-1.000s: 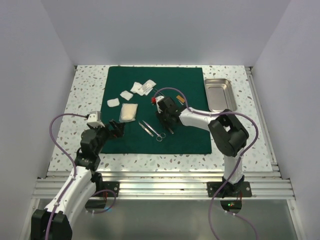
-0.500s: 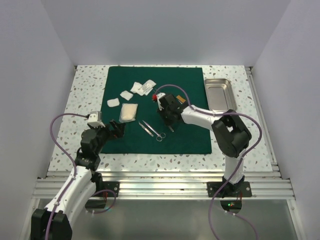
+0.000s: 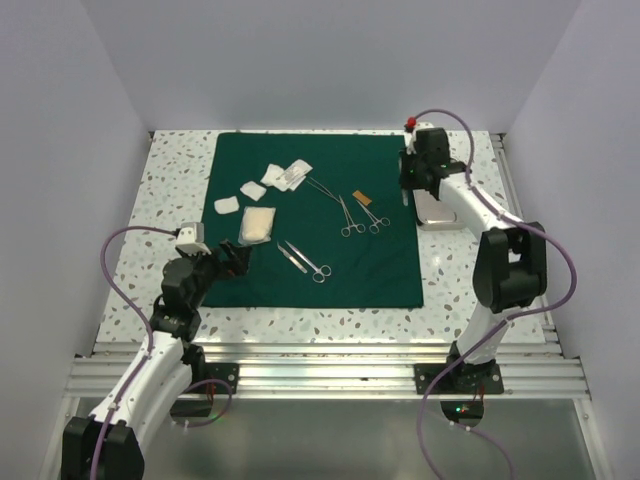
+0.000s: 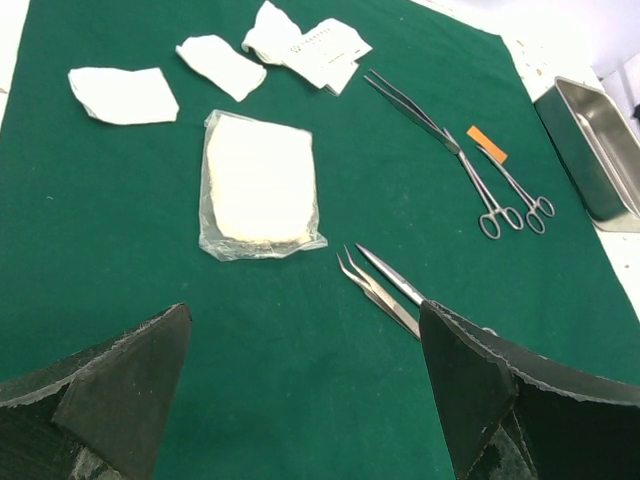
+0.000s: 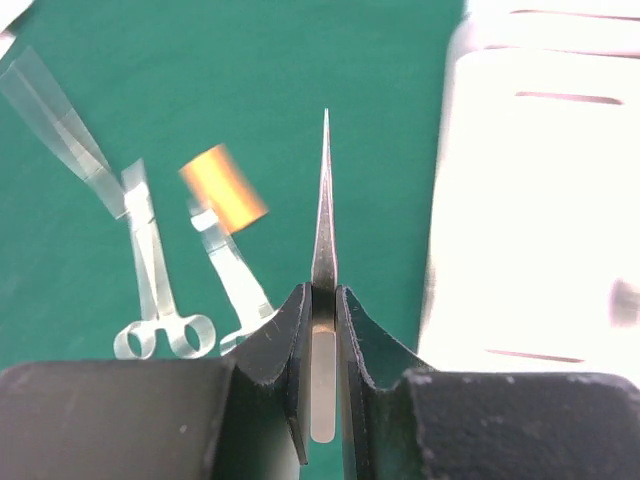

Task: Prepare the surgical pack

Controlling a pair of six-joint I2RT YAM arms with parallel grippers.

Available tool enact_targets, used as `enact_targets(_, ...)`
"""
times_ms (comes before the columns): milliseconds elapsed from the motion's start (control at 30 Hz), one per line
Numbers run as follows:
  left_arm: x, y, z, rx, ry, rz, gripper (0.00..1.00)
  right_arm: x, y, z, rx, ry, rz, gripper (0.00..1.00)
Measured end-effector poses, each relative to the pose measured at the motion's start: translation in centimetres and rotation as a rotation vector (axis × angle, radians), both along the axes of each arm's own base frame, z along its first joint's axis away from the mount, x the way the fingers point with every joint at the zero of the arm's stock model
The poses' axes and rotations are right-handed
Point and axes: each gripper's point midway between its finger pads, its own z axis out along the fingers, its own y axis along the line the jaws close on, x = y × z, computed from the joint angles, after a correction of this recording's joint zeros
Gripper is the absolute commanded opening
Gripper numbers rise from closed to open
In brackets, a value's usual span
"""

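Right gripper (image 5: 322, 300) has swung from mid-drape (image 3: 380, 270) to tray (image 5: 540, 200) edge, clamped on tweezers (image 5: 323, 200), presumably for depositing; left gripper (image 4: 303, 320) waits, jaws apart.

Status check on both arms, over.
Left gripper open over cloth. Right gripper shut on pointed steel tool, beside tray. Nothing between them.

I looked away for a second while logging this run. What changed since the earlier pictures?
The right tool, shut on a pointed steel instrument, carried it from the middle of the green drape rightward to the steel tray. The left tool, gauze pack and scissors stayed put.
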Motion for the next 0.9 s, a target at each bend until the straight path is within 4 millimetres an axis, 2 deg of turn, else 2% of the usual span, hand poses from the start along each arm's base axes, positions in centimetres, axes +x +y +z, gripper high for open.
enact_targets(100, 0.0, 0.0, 0.0, 0.000, 0.000, -0.003, 1.00, 1.6, -4.2, 0.4, 0.031, -0.006, -0.100, 0.07)
enact_targets(167, 0.0, -0.1, 0.0, -0.001, 0.002, -0.006, 1.00, 2.4, -6.3, -0.1, 0.035, 0.004, -0.148, 0.07)
enact_targets(267, 0.0, -0.1, -0.3, 0.000, 0.010, -0.009, 1.00, 3.6, -8.1, -1.5, 0.014, 0.025, -0.191, 0.07)
enact_targets(367, 0.0, -0.2, -0.4, 0.000, 0.015, -0.011, 1.00, 4.0, -8.5, -3.4, -0.030, 0.058, -0.199, 0.07)
enact_targets(533, 0.1, -0.5, -0.5, 0.000, 0.015, -0.020, 1.00, 3.6, -9.0, -6.7, -0.097, 0.126, -0.206, 0.08)
enact_targets(900, 0.1, -0.6, -0.5, 0.000, 0.016, -0.023, 1.00, 3.9, -9.6, -9.6, -0.144, 0.185, -0.217, 0.09)
